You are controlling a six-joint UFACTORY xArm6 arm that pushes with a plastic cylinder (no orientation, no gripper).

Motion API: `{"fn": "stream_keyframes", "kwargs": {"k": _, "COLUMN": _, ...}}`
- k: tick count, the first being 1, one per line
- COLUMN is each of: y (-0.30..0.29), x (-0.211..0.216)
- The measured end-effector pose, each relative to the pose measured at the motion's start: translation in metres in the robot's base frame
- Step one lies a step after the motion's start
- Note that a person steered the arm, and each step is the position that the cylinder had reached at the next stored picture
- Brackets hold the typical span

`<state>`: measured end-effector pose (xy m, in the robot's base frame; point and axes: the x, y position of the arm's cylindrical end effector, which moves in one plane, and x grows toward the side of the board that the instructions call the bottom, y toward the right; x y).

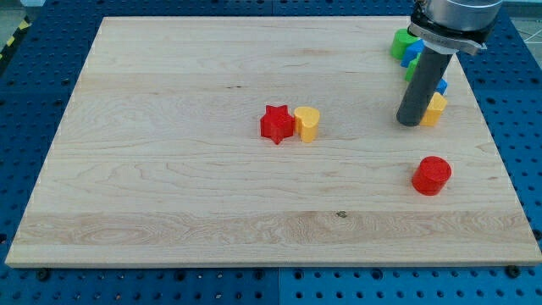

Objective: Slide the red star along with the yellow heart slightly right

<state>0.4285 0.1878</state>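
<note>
The red star [276, 124] lies near the middle of the wooden board [169, 169]. The yellow heart [307, 123] touches it on its right side. My tip [409, 122] stands far to the right of both, near the board's right edge, well apart from the heart. It is right next to a yellow block [437, 109] on its right.
A red cylinder [432, 175] lies below my tip toward the view's bottom right. A green block [403, 44] and blue blocks [414, 52] cluster at the view's top right, partly hidden behind the rod. Blue pegboard surrounds the board.
</note>
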Motion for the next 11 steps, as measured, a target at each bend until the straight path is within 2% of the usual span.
{"fn": "stream_keyframes", "kwargs": {"k": 1, "y": -0.002, "x": 0.0}}
{"fn": "stream_keyframes", "kwargs": {"k": 2, "y": -0.039, "x": -0.023}}
{"fn": "stream_keyframes", "kwargs": {"k": 3, "y": -0.1, "x": -0.049}}
{"fn": "stream_keyframes", "kwargs": {"k": 4, "y": -0.168, "x": -0.058}}
{"fn": "stream_keyframes", "kwargs": {"k": 5, "y": -0.222, "x": -0.05}}
{"fn": "stream_keyframes", "kwargs": {"k": 6, "y": -0.225, "x": -0.009}}
{"fn": "stream_keyframes", "kwargs": {"k": 7, "y": -0.195, "x": 0.029}}
{"fn": "stream_keyframes", "kwargs": {"k": 8, "y": -0.153, "x": 0.038}}
{"fn": "stream_keyframes", "kwargs": {"k": 9, "y": -0.153, "x": 0.038}}
{"fn": "stream_keyframes", "kwargs": {"k": 10, "y": -0.185, "x": 0.027}}
{"fn": "stream_keyframes", "kwargs": {"k": 11, "y": -0.183, "x": 0.018}}
